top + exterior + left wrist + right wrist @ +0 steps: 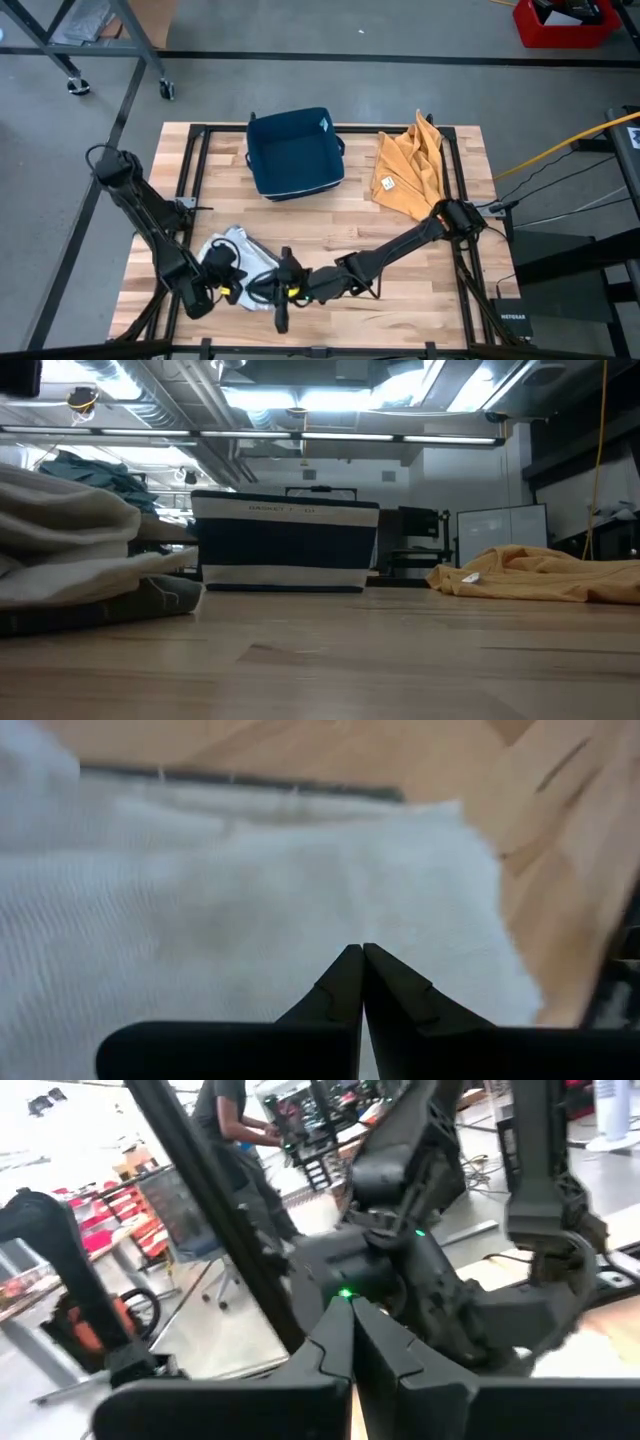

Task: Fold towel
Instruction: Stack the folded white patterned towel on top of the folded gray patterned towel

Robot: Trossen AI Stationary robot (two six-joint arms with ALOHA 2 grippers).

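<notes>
A white towel point(238, 248) lies in a folded heap at the table's near left; in the low view the towel point(70, 550) is a stack of layers resting flat on the wood. My left gripper point(228, 268) hovers at the heap's near side, shut. The left wrist view has its tips point(362, 950) right over the white cloth point(250, 890), with nothing between them. My right gripper point(258, 290) is just right of the heap, raised and pointing level toward the left arm. In the right wrist view it point(352, 1302) is shut on nothing. My left gripper's shut fingertips point(345, 970) slant down at the white towel's top layer point(330, 910). No cloth shows between them. I cannot tell whether they touch the cloth.
A navy basket point(295, 150) stands at the table's far middle. A crumpled orange towel point(410, 170) lies at the far right, partly over the table frame. Bare wood lies between them and the near edge. A person point(235, 1140) stands in the room beyond the table.
</notes>
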